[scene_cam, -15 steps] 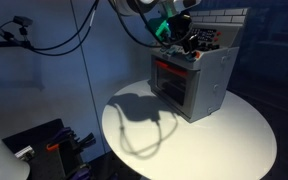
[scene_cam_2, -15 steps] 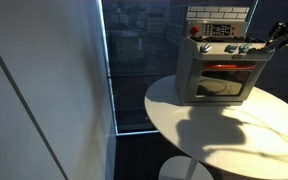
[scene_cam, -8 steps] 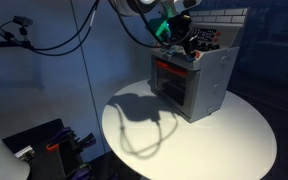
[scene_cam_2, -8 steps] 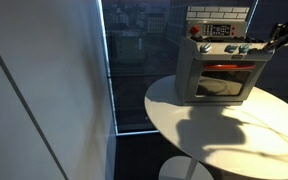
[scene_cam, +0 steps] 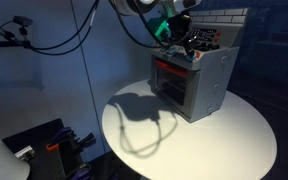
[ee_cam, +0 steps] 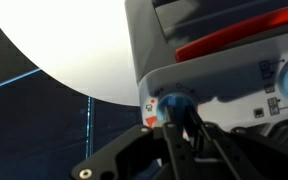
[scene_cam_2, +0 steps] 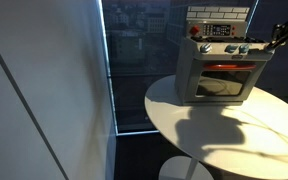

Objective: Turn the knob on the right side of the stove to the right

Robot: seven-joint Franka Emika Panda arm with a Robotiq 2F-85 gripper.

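Since a second ago my claw has closed on the knob, with the stove right ahead of it. If I twist off-axis, the claw may slip off, or the stove may skid on the counter.

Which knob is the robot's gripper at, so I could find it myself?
On the round white table stands a small grey toy stove with a red-handled oven door. Above the door runs a row of light-blue knobs; it is the end knob, the only one with the dark gripper at it.
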